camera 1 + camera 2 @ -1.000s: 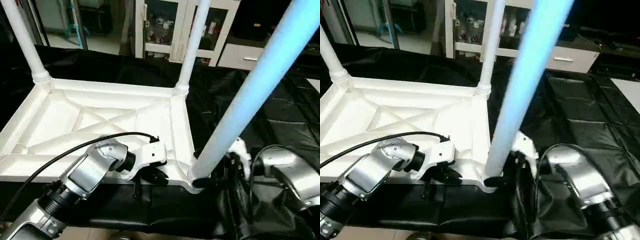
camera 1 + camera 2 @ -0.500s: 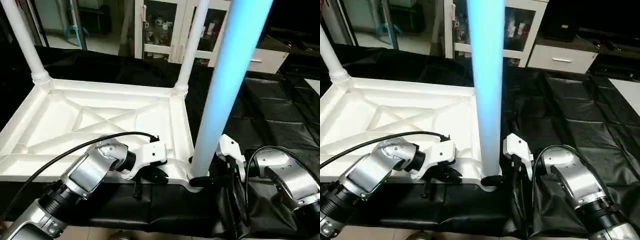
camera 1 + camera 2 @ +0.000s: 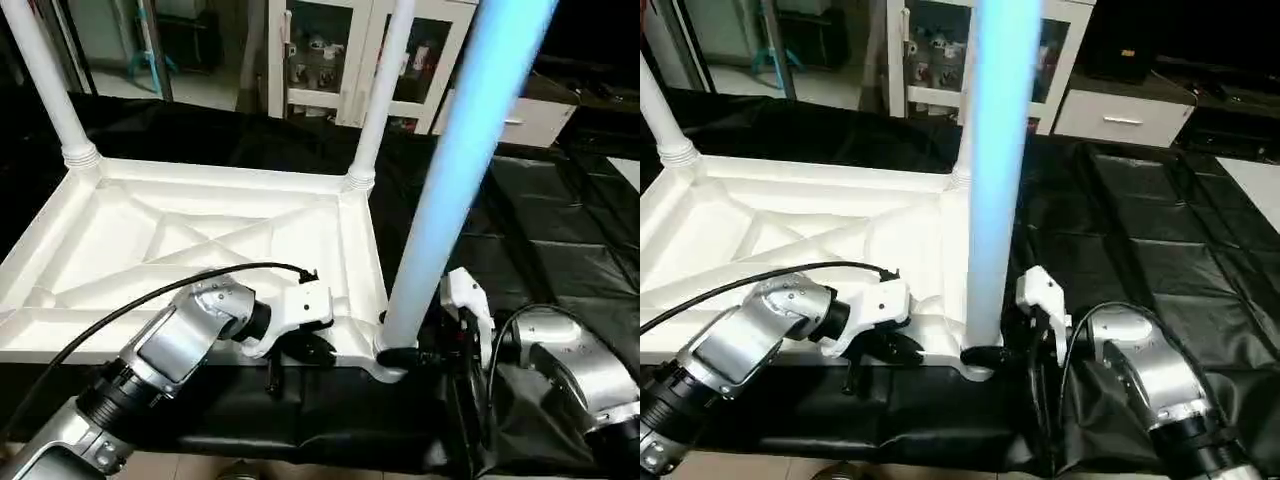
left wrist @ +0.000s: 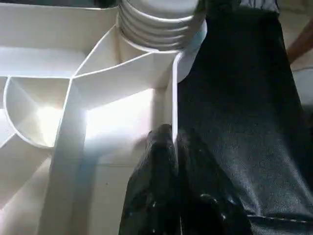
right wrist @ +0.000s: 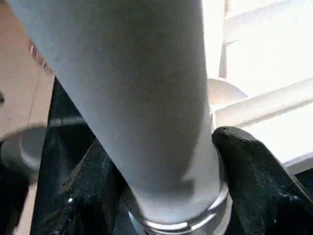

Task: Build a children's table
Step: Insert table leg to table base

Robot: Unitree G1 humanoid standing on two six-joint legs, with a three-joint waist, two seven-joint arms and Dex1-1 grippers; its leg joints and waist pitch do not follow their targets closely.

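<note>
The children's table top (image 3: pixel 200 240) lies upside down, its X-ribbed underside facing up. Two white legs (image 3: pixel 45 80) (image 3: pixel 385 80) stand in its far corner sockets. A third leg (image 3: pixel 460 170) rises from the near right socket (image 3: pixel 385 360), leaning slightly right. My right gripper (image 3: pixel 405 355) is shut on this leg just above the socket, with a black finger (image 5: pixel 254 166) on each side of the tube (image 5: pixel 146 112). My left gripper (image 3: pixel 310 350) is shut on the top's near rim, just left of that corner. In the left wrist view its fingers (image 4: pixel 161 147) pinch the thin rim wall (image 4: pixel 173 88).
The black-draped worktable (image 3: pixel 560 230) stretches away to the right and behind. A glass-door cabinet (image 3: pixel 320 50) and a white drawer unit (image 3: pixel 1120 115) stand at the back. A flat white board (image 3: pixel 1255 170) lies at the far right edge. A black cable (image 3: pixel 150 295) arcs over my left forearm.
The near right leg has swung from a strong rightward lean to nearly upright. My right gripper's fingers have narrowed around its base. The left gripper has not moved.
</note>
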